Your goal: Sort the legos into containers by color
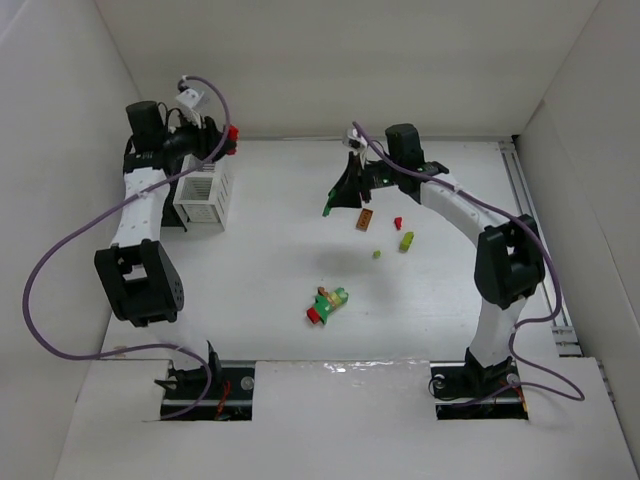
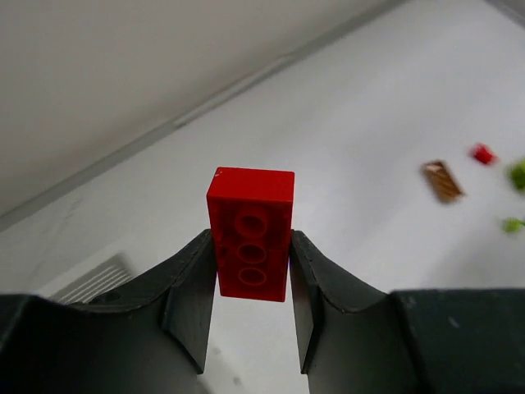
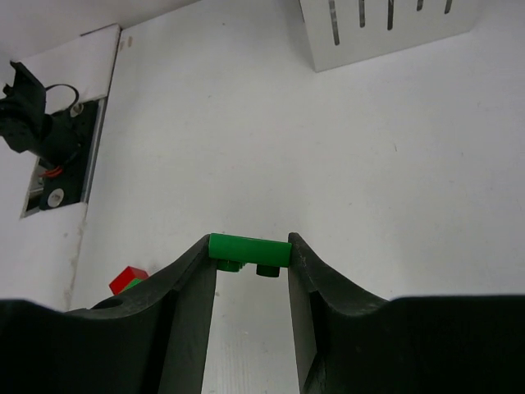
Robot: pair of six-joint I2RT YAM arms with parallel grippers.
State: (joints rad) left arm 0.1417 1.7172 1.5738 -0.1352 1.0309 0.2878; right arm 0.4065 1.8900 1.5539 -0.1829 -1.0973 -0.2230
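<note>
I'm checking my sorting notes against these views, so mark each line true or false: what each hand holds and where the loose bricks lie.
The left hand grips a red brick. True.
The right hand is empty. False: it grips a green brick.
An orange brick lies loose on the table. True.
The red-and-green cluster sits in the white bin. False: it lies on the open table, apart from the bin.

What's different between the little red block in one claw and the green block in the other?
The red brick in the left gripper stands on end, its hollow underside showing; the green brick in the right gripper lies crosswise. The red brick hangs near the white bin, the green brick over the open table. Both are pinched by their sides.
</note>
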